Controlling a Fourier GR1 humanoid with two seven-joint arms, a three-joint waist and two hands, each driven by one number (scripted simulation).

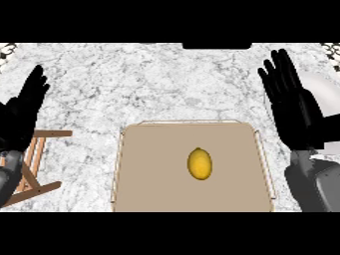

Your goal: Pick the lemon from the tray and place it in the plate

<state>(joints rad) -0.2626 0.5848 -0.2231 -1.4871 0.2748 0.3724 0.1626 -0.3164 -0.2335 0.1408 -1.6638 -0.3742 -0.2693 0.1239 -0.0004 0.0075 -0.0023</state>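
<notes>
A yellow lemon [200, 163] lies near the middle of a tan tray [150, 169] at the lower centre of the counter. A white plate [334, 107] sits at the right edge, largely covered by my right hand [297, 107]. That hand is open, fingers straight and pointing up, and stands well to the right of the lemon. My left hand [14, 117] is open at the far left, fingers up, resting away from the tray.
A wooden rack or chair frame [36, 159] shows at the lower left under my left forearm. Grey-white marble counter [150, 84] spreads behind the tray. A dark slot [217, 46] sits at the top edge.
</notes>
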